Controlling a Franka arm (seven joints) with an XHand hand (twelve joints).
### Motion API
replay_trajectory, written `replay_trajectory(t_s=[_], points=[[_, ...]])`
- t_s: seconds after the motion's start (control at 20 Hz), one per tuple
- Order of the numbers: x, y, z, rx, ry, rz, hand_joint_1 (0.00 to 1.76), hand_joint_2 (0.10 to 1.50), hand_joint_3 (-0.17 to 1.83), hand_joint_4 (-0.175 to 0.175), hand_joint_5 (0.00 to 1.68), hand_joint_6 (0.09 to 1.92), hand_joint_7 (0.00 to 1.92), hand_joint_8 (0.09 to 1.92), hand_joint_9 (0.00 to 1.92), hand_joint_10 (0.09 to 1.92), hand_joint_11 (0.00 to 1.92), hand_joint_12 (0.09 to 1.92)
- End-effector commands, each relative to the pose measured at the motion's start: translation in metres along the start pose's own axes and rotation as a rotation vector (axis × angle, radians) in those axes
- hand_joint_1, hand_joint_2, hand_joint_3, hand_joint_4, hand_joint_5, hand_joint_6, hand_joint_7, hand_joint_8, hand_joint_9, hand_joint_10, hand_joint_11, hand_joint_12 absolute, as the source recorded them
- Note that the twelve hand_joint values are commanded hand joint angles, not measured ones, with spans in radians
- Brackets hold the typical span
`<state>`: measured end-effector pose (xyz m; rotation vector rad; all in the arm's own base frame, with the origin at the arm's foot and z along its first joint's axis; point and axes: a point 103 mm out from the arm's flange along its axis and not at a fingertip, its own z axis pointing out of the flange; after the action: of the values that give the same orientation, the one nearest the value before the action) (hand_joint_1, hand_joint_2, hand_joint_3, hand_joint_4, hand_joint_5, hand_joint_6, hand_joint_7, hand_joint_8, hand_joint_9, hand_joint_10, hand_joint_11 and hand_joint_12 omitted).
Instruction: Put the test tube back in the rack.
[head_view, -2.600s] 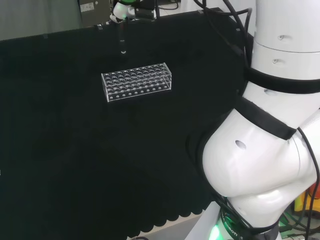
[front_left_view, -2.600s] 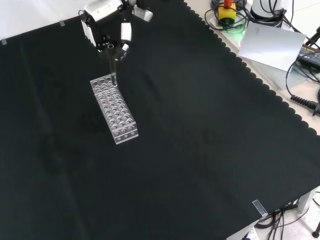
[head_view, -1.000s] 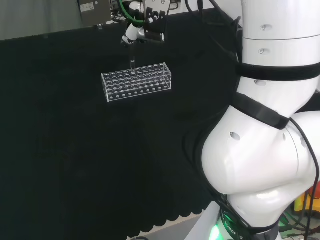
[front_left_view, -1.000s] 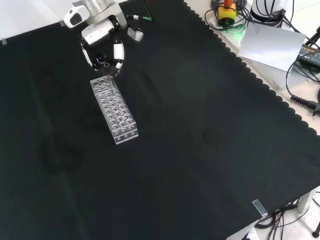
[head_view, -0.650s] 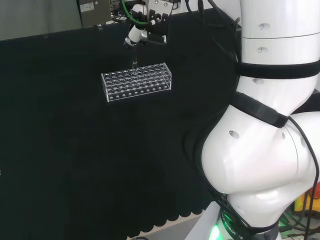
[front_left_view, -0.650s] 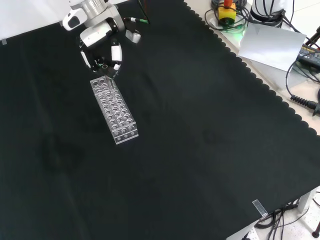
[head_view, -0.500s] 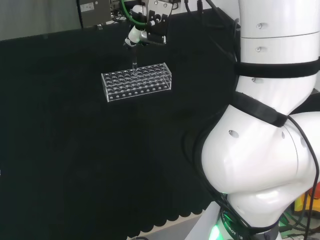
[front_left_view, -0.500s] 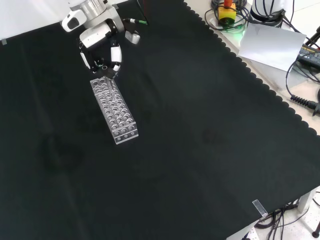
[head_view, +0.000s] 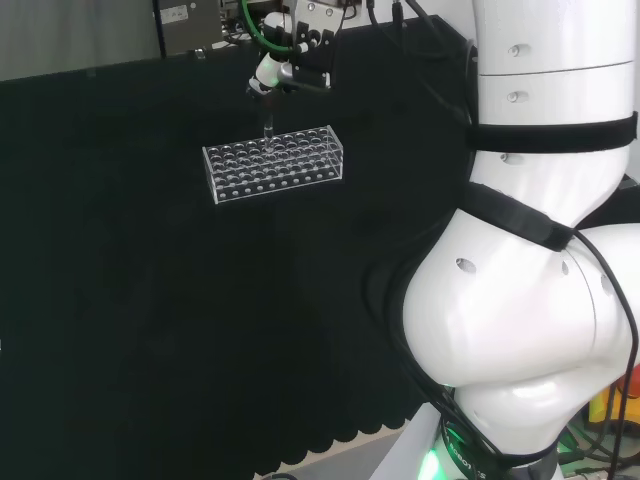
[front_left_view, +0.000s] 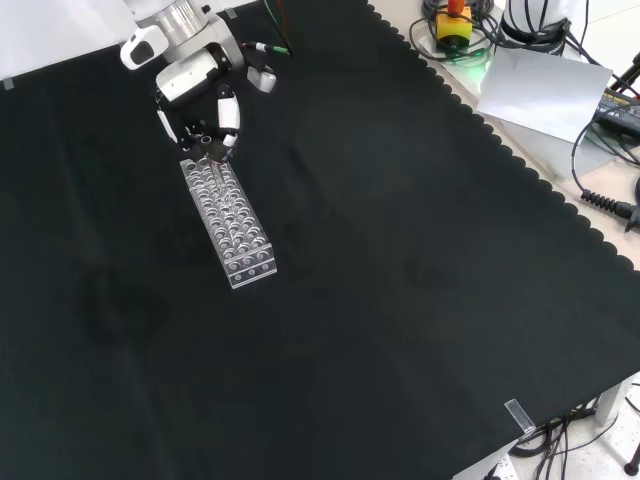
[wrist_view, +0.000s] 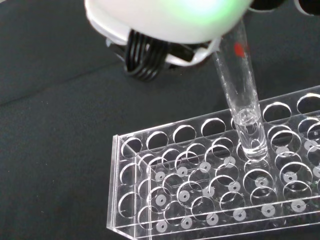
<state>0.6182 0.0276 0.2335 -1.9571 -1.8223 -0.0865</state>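
Your robot's hand (front_left_view: 197, 95) pinched the clear test tube (wrist_view: 242, 97) between its fingers above the clear plastic rack (front_left_view: 227, 220), the tube's rounded bottom just above the holes around the middle of the rack's length, on the black cloth (front_left_view: 400, 260).

Tabletop (front_left_view: 400, 260): black cloth, plain, scalloped edge along pale bench. Rack (front_left_view: 227, 223): clear, colourless, rows of round holes with whitish dots below (seen close in wrist view (wrist_view: 215, 190)). Test tube (wrist_view: 242, 95): clear glass, small red mark near top. Robot hand (front_left_view: 200, 95): white shells, black parts between; greenish glow on its blurred white part in wrist view. Arm links (head_view: 540, 300): white with black bands. Cable (head_view: 255, 25) above robot hand: green.
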Motion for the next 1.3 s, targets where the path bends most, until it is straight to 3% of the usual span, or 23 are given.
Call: replay_trajectory(t_s=[0.05, 0.5, 0.65, 1.0, 1.25, 1.3], points=[[0.001, 0.003, 0.0, 0.004, 0.0, -0.001, 1.24, 0.57, 0.7, -0.175, 1.49, 0.27, 1.87, 0.29, 1.8, 0.2, 1.32, 0.92], [0.009, 0.009, -0.005, 0.006, -0.019, -0.012, 1.24, 0.57, 0.7, -0.175, 1.49, 0.26, 1.87, 0.28, 1.8, 0.2, 1.32, 0.92], [0.007, 0.008, -0.005, 0.008, -0.065, 0.009, 1.24, 0.57, 0.7, -0.175, 1.49, 0.26, 1.87, 0.28, 1.8, 0.2, 1.32, 0.92], [0.006, 0.008, -0.004, 0.0, -0.067, 0.031, 1.24, 0.57, 0.7, -0.175, 1.49, 0.26, 1.87, 0.28, 1.8, 0.2, 1.31, 0.92], [0.03, 0.008, 0.015, -0.002, -0.078, 0.037, 1.24, 0.57, 0.7, -0.175, 1.49, 0.26, 1.87, 0.28, 1.8, 0.19, 1.31, 0.92], [0.012, 0.006, 0.007, -0.006, -0.041, 0.047, 1.24, 0.57, 0.7, -0.175, 1.49, 0.26, 1.87, 0.28, 1.8, 0.19, 1.31, 0.92]])
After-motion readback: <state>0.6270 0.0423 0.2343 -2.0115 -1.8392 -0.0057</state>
